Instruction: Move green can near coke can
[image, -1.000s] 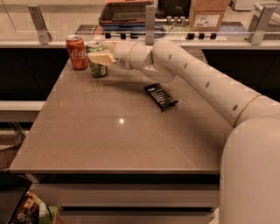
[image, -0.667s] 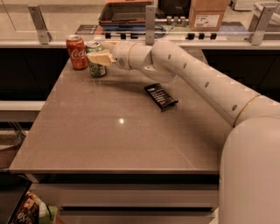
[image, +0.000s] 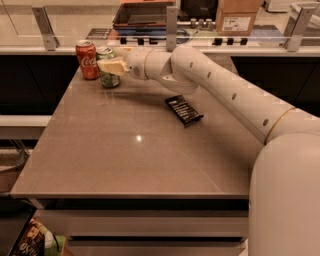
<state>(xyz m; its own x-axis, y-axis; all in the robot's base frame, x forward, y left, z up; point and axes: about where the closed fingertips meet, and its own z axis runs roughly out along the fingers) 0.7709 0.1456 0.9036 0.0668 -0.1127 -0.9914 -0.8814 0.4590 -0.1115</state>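
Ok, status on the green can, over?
Gripper at the green can, far-left corner of the table. Green can upright, close beside the coke can. Black packet mid-table, not in the way.

The counter (image: 125, 165) is a flat grey-brown slab with a dull sheen and a small spot of light reflected near its middle. Three things rest on it. At the far left corner the coke can (image: 87, 60) stands upright, with the green can (image: 109, 80) upright just beside it on the right — whether they touch is not clear. Well apart, toward the right, a flat black packet (image: 184, 110) lies slantwise. The pincer (image: 107, 61) is at the green can's upper part.
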